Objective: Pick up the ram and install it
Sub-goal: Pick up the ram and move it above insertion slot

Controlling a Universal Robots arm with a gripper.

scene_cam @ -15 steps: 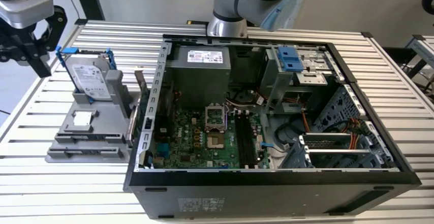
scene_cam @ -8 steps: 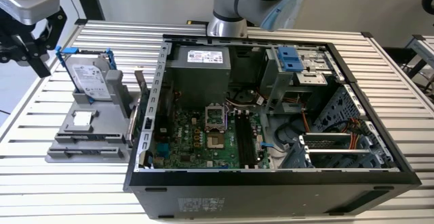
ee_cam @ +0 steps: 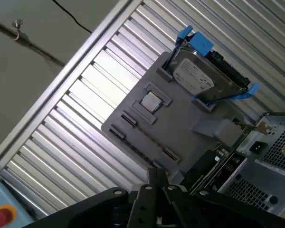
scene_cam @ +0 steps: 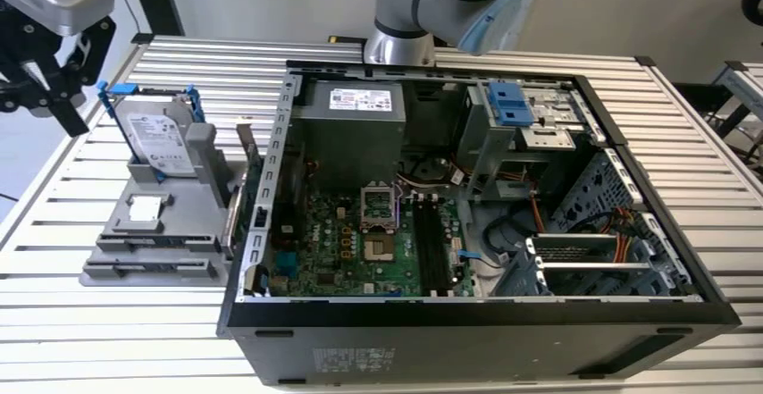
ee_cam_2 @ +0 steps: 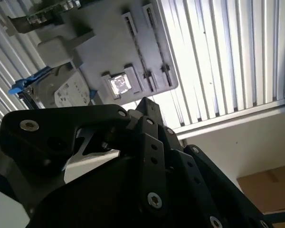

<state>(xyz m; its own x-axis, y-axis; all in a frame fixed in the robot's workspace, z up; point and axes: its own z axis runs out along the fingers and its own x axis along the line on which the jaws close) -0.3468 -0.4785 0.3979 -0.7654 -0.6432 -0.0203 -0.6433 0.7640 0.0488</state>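
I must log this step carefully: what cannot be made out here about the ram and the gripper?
1. The ram: too small to pick out in the exterior view; whether it sits in the gray holder is unclear.
2. The gripper: cut off by the exterior view's left edge.
3. The holder's near corner: behind the gripper in the first wrist view.
4. The memory slots, exterior view: too small to tell whether filled.

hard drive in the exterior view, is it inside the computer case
No, the hard drive stands upright in the gray holder beside the computer case, on the exterior view's left.
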